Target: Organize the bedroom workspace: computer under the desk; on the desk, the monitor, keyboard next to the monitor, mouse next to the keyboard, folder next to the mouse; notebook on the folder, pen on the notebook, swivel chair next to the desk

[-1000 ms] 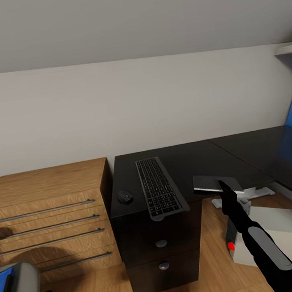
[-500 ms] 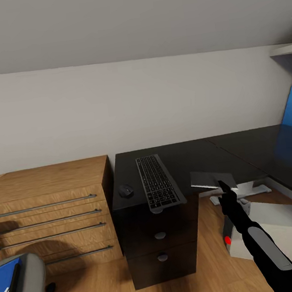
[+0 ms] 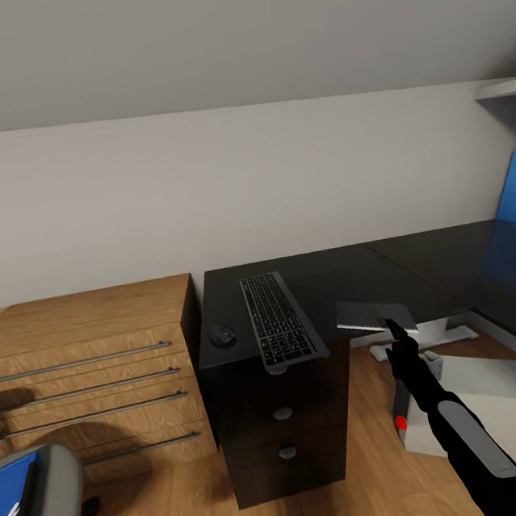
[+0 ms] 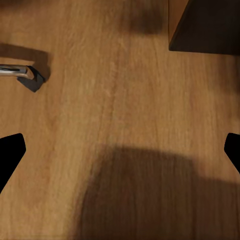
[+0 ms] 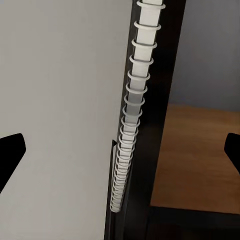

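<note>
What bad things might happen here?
The notebook sits right at the edge of the desk, by the right hand. A clumsy nudge might slide it onto the floor. The keyboard pokes out over the desk's front edge, so a bump might tip it off.

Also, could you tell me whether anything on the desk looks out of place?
Yes: the keyboard pokes past the front edge of the desk, and the notebook juts off that edge by the right hand.
</note>
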Available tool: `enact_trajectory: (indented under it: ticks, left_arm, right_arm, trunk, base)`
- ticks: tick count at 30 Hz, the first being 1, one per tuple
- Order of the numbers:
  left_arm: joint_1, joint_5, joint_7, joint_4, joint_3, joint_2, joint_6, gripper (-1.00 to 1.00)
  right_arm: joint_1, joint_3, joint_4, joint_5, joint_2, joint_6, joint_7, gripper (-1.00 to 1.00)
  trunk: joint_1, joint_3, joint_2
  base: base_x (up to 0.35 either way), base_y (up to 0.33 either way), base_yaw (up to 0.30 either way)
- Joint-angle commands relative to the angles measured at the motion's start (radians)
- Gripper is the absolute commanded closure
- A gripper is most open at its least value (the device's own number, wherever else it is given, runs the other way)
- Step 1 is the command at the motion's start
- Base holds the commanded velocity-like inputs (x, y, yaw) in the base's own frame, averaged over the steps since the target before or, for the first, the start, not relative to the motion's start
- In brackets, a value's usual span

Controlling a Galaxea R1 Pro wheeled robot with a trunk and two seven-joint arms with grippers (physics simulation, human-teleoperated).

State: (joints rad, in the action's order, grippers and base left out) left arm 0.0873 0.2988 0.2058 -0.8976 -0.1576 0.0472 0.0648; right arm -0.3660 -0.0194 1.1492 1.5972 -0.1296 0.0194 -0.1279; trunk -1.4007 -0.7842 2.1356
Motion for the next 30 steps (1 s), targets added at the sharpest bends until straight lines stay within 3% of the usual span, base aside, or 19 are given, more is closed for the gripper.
enact_trajectory:
  ticks: [1, 9, 21, 23, 24, 30]
  left_arm:
    - [0.0, 0.008, 0.009, -0.003, -0.005, 0.002, 0.004, -1.0]
    - [0.0, 0.008, 0.009, -0.003, -0.005, 0.002, 0.005, -1.0]
    - [0.0, 0.008, 0.01, -0.003, -0.005, 0.002, 0.006, -1.0]
    - [0.0, 0.008, 0.01, -0.003, -0.004, 0.002, 0.006, -1.0]
    - [0.0, 0.008, 0.011, -0.003, -0.004, 0.002, 0.006, -1.0]
    - [0.0, 0.008, 0.012, -0.003, -0.004, 0.002, 0.005, -1.0]
  right_arm:
    - [0.0, -0.002, 0.0, 0.01, -0.001, 0.002, -0.004, -1.0]
    - [0.0, -0.002, -0.001, 0.01, -0.001, 0.001, -0.001, -1.0]
    - [0.0, -0.004, -0.019, 0.009, -0.001, 0.002, 0.005, -1.0]
    - [-0.001, -0.006, -0.038, 0.009, -0.001, 0.002, 0.02, -1.0]
    - [-0.001, -0.007, -0.055, 0.004, -0.001, 0.002, 0.073, -1.0]
    - [-0.001, -0.009, -0.066, -0.033, 0.0, 0.0, 0.171, -1.0]
  trunk:
    - [0.0, -0.001, 0.0]
    - [0.0, -0.001, 0.0]
    - [0.0, -0.001, 0.0]
    - [0.0, -0.001, 0.0]
    - [0.0, -0.001, 0.0]
    - [0.0, -0.001, 0.0]
  base:
    - [-0.002, 0.0, 0.0]
    - [-0.044, -0.007, 0.0]
    - [-0.272, -0.091, 0.0]
    - [-0.316, -0.115, 0.0]
    - [-0.316, -0.115, 0.0]
    - [-0.209, -0.069, 0.0]
